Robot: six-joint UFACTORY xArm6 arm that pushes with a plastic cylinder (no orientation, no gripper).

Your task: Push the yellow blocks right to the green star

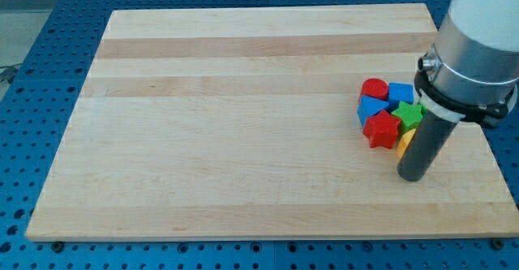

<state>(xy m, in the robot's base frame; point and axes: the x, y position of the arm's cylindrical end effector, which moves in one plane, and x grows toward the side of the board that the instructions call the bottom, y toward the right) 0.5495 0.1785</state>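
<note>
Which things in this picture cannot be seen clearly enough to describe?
- Yellow blocks: camera view, only a sliver shows; the rod covers the rest, so their shape and number cannot be told.
- Green star: camera view, its right part is hidden by the arm's collar.
- My tip: visible just below the cluster, but whether it touches the yellow sliver cannot be told.
- Arm: cut off by the view's top edge.

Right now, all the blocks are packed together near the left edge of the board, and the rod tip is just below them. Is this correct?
Not quite: the cluster sits near the view's right edge of the wooden board, not the left. The camera view shows the red blocks, blue blocks, green star and yellow block packed there, with my tip just below them.
</note>
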